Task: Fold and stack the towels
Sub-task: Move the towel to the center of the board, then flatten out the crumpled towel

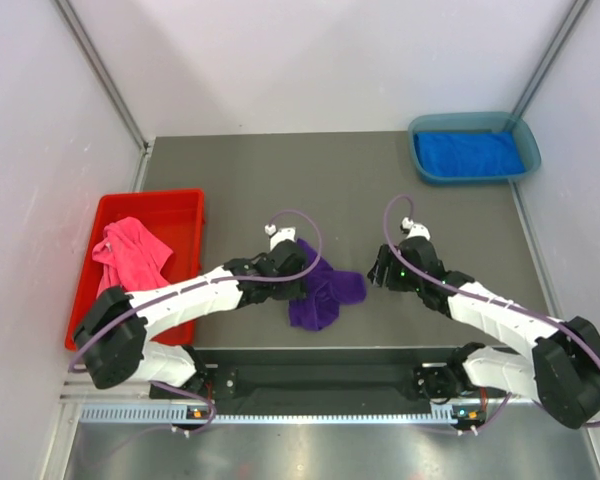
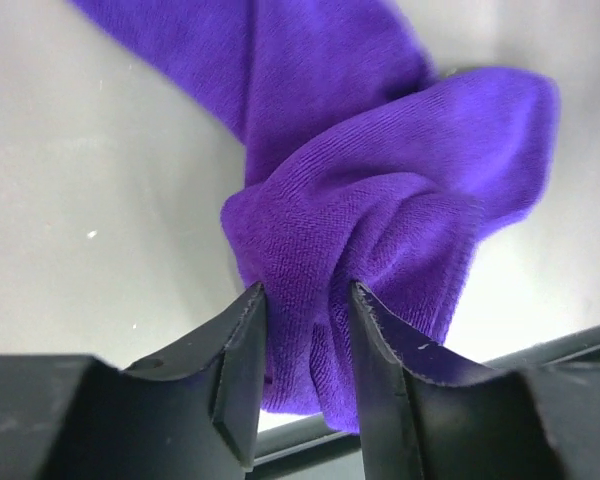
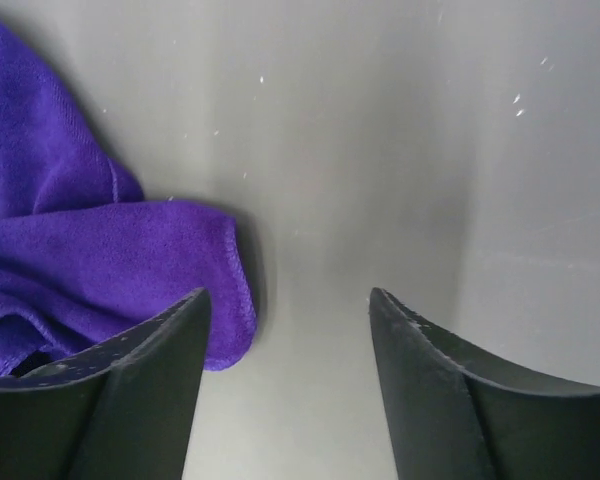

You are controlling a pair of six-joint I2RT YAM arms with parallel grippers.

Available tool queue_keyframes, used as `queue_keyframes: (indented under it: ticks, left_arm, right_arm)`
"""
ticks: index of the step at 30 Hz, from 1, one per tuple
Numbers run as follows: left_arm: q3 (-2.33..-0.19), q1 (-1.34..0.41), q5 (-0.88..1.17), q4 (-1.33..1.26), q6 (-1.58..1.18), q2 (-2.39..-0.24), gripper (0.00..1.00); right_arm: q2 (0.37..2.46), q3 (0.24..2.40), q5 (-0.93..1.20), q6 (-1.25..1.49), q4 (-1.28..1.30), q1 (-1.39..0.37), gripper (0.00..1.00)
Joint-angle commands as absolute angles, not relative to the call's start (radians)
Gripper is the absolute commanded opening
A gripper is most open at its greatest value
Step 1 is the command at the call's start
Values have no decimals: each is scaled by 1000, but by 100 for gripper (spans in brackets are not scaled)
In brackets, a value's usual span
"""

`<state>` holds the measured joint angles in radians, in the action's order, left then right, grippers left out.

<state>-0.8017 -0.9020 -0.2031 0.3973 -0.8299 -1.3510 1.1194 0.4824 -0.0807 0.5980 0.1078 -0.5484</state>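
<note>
The purple towel [image 1: 325, 292] lies crumpled on the table [image 1: 280, 180]. The left gripper [image 2: 305, 290] is at its left side, jaws partly apart and opening, with a bunched fold lying loose between the fingers [image 2: 242, 340]. The right gripper [image 3: 290, 295] hangs just right of the towel, jaws wide apart and holding nothing, with bare table between them and the towel's rounded corner near the left finger's tip. Far left of the purple towel, a pink towel [image 1: 130, 250] sits in a red bin [image 1: 185, 200]. Far to the back right, a blue towel [image 1: 470, 153] sits in a teal tray [image 1: 418, 150].
</note>
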Motion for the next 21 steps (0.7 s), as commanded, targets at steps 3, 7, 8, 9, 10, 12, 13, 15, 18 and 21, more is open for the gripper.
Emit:
queue_keyframes:
  ticks: [3,7,8,9,10,12,13,15,18,21]
  left_arm:
    - [-948,-905,-242,465,-744,-1295,43]
    - [-1006,-908,-233,489,-721,-1289,44]
    - [-1015,-908,-233,497,-721,-1290,44]
    - [-1020,-908,-230,497,-719,-1289,44]
    - [-1026,-908,-230,495,-718,-1287,44]
    - [-1032,-908,-236,497,-712,-1284,44]
    - [-1045,-908,-236,499,-707,-1284,44]
    - [-1055,-908,-239,500,-698,-1285,44]
    - [-1091,-908,-212,499,-677,-1304,44]
    - [-1137,-916,-204,502,-655,-1321,44]
  right_arm:
    - [1080,446,-58,649,26,-595,59]
    - [1081,422,-60,658,8,-624,59]
    - [1083,417,-61,667,9,-629,59]
    - [1088,414,-58,672,8,-638,59]
    - [1100,413,-58,675,-18,-643,58]
    - [1114,408,-61,683,-32,-653,58]
    - [1126,405,-64,684,-35,-660,57]
    - [1132,397,-67,690,-54,-663,56]
    - [1144,391,-69,696,-66,-663,51]
    - [1152,400,-67,692,-69,-663,43]
